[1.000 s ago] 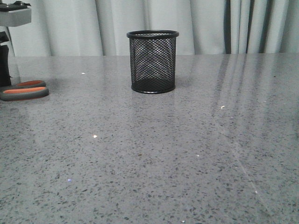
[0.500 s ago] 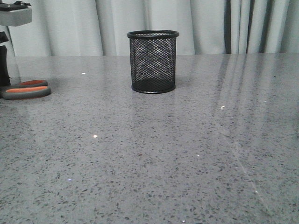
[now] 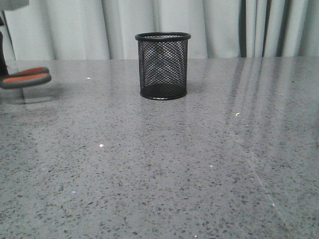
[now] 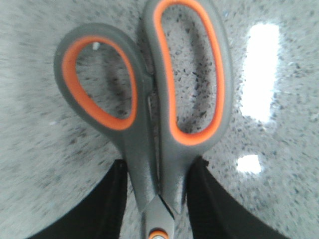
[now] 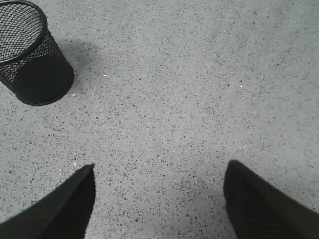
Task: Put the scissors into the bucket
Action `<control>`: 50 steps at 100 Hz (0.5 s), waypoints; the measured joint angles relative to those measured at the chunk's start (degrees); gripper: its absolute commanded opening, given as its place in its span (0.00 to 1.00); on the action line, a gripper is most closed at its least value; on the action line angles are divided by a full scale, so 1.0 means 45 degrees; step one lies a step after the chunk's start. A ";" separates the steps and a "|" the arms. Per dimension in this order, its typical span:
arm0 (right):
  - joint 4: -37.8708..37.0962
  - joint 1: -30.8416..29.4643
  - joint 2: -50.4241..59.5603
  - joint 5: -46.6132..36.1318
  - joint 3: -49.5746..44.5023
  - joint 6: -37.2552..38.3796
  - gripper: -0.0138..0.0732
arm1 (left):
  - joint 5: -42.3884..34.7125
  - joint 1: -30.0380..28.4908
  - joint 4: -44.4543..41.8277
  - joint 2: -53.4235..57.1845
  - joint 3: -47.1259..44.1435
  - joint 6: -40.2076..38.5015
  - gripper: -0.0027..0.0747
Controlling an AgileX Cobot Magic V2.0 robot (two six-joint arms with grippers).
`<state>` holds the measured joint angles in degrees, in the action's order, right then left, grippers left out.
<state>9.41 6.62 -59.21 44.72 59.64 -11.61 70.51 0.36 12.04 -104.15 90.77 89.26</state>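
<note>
The scissors [image 3: 25, 78], grey handle loops lined in orange, hang above the table at the far left of the front view, with their shadow below. In the left wrist view my left gripper [image 4: 158, 167] is shut on the scissors [image 4: 149, 149] just below the handle loops; the blades are hidden. The bucket [image 3: 163, 65], a black wire-mesh cup, stands upright at the table's back middle, well to the right of the scissors. It also shows in the right wrist view [image 5: 31, 55]. My right gripper [image 5: 158, 172] is open and empty above bare table.
The grey speckled table [image 3: 174, 159] stretches across the front view. Pale curtains [image 3: 224, 27] hang behind its far edge. Part of the left arm [image 3: 3, 59] shows at the left edge.
The scissors have risen off the table in my left gripper; their handles sit higher in the front view, with a shadow below. The bucket has not moved.
</note>
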 measured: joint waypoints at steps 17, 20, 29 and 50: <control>0.0035 0.0000 0.0000 -0.0093 0.0000 0.0000 0.72 | 0.0000 0.0000 0.0000 0.0917 0.0026 -0.0373 0.21; 0.0088 0.0000 0.0000 -0.0119 0.0000 0.0000 0.72 | 0.0024 0.0000 0.0000 0.1115 0.0055 -0.0464 0.21; 0.0496 0.0000 0.0000 -0.0270 0.0000 -0.0044 0.72 | 0.0047 0.0000 0.0156 0.1622 0.0135 -0.0576 0.21; 0.3615 0.0000 0.0000 -0.0798 0.0000 -0.1871 0.72 | 0.0127 0.0031 0.0857 0.3025 0.0131 -0.0602 0.21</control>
<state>25.68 6.62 -59.21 41.13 59.64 -20.03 71.09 0.50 15.90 -90.53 91.36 86.55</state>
